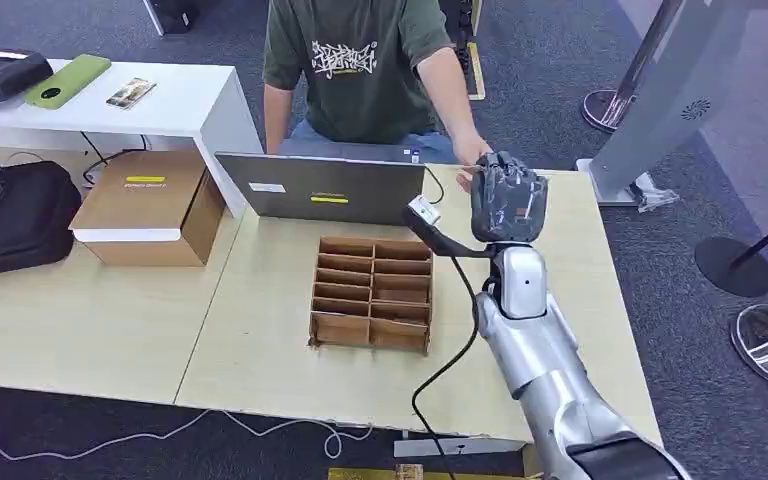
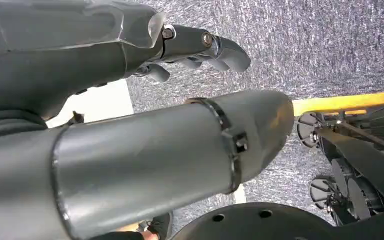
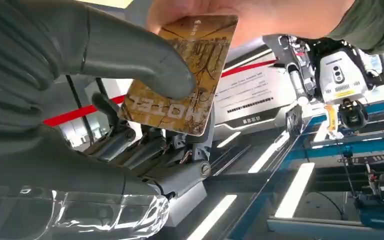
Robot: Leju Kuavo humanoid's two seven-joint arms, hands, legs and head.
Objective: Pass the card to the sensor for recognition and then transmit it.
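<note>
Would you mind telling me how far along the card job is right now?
Whether the sensor has read the card cannot be told. In hand: the right hand holds the card up beyond the sensor, its thumb pressed on it, while a person's hand grips its far edge. Left: releasing it to the person.

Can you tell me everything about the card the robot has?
The card is a flat, stiff rectangle that looks like plastic, golden-brown with a darker scratchy pattern and white letters, which read reversed in the right wrist view. The right hand holds it up beyond the table's far edge, its thick grey thumb pressed on the face and darker fingers behind. A person's hand grips the opposite edge, so both have hold of it. It sits tilted, with one rounded corner sticking out free.
</note>
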